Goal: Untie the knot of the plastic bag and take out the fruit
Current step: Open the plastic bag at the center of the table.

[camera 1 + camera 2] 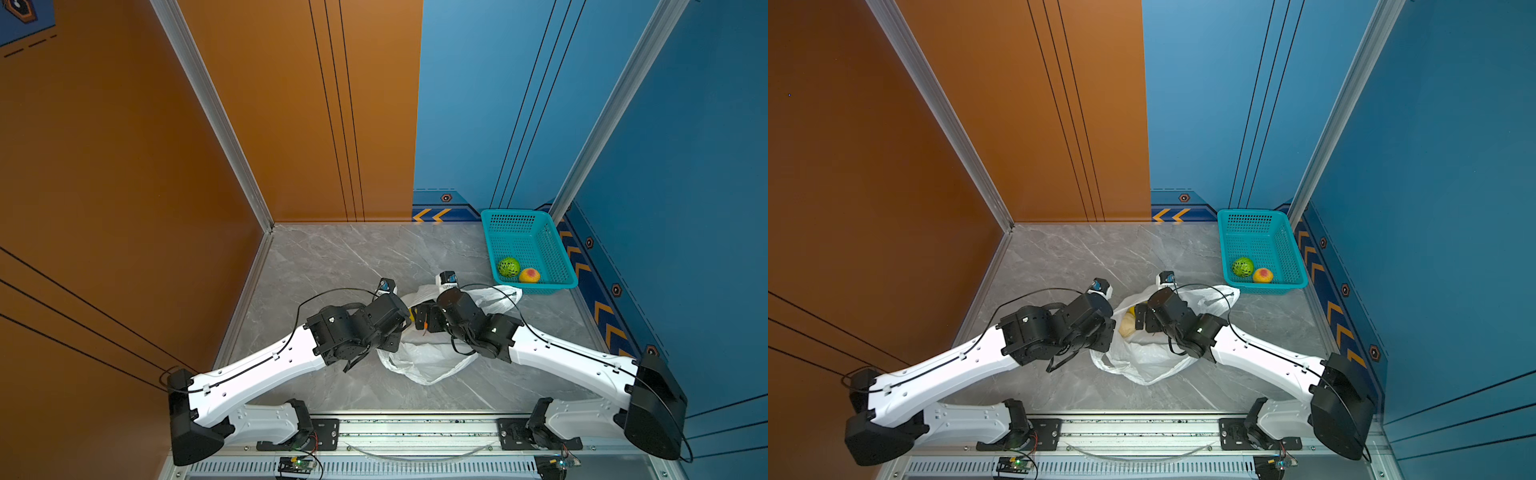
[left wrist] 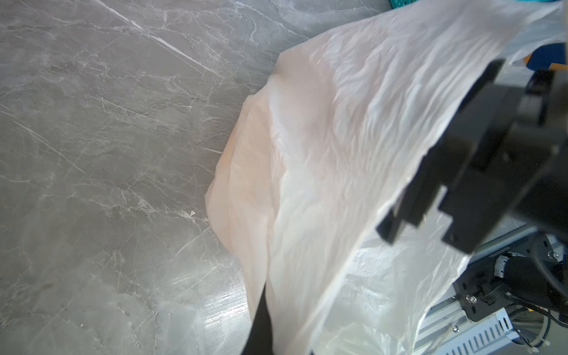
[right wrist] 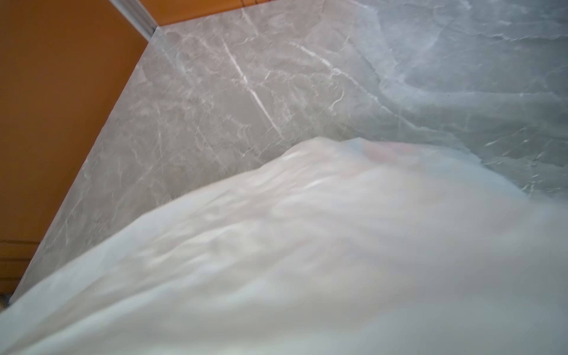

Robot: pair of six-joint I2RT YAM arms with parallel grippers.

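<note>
Grey marble table [image 1: 332, 257], walls [image 1: 291, 124] at 9, 12 and 3 o'clock. The bag [image 1: 1142, 361] sat dead centre with its mouth open between the two grippers. I couldn't see any knot, so I'd call the untying done and the fruit-pulling underway.

A green ball [image 1: 1242, 267] and a peach [image 1: 1262, 275] lay in the basket [image 1: 1289, 245] at 2 o'clock. The left gripper [image 1: 1112, 332] was pinched shut on the bag's rim at the 9 o'clock side, holding the film up. The right gripper [image 1: 1140, 318] poked in from 3 o'clock with its jaws spread wide, just beside a yellowish fruit [image 1: 1127, 326]. Couldn't tell if the fruit was actually between them.

Next move, I reckon: close on that fruit, lift it clear of the film, swing to 2 o'clock. There was plenty of bare table from 10 to 12. The basket hugged the corner and the wrists were near each other, so not much slack there.
</note>
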